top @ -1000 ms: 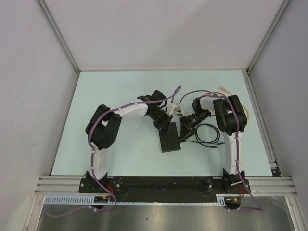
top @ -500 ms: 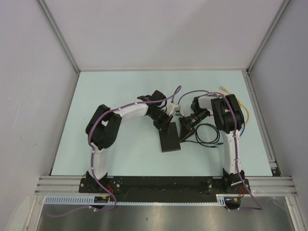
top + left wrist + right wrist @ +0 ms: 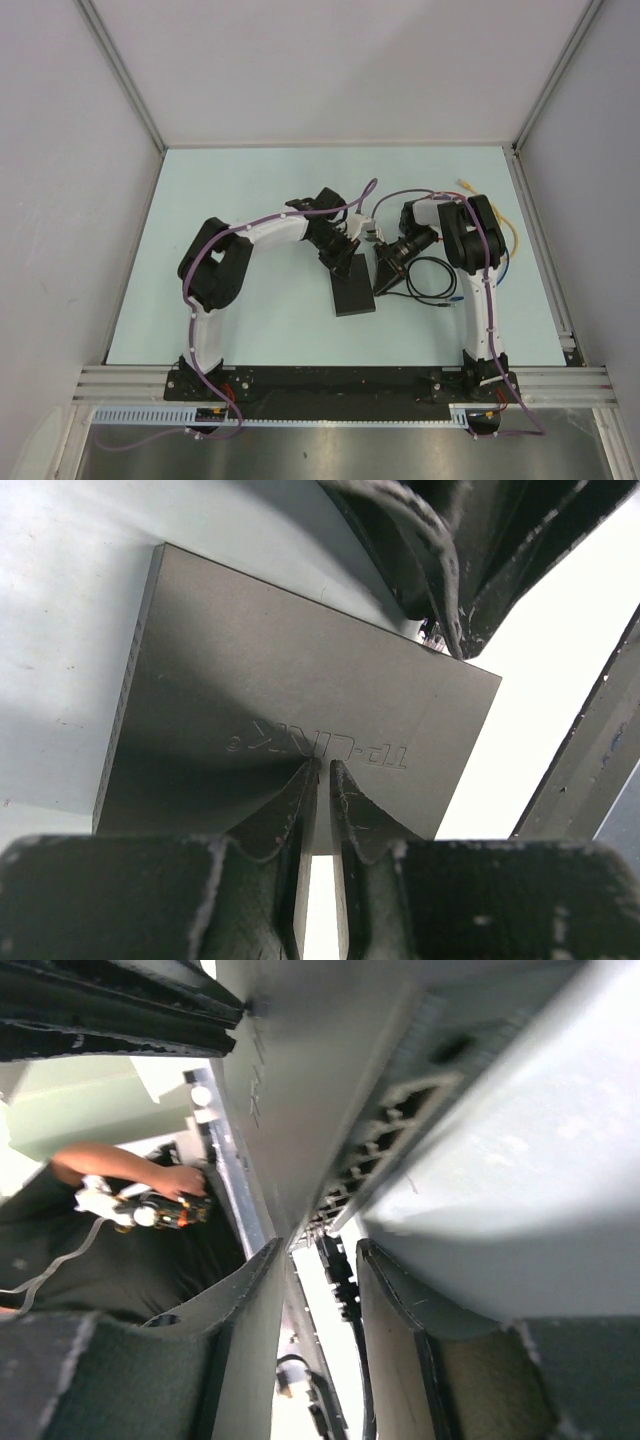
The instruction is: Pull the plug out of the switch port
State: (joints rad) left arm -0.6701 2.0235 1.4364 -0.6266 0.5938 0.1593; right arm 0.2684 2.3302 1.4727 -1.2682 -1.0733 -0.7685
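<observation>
Left wrist alone shows lettering, seemingly TP-LINK, on the switch.

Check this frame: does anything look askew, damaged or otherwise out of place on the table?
Nothing damaged or spilled. The switch lies slightly askew to the table edges, the left pincer resting on its far end. Loose cables clutter the right side: a black loop beside the right pincer and a yellow cable.
</observation>
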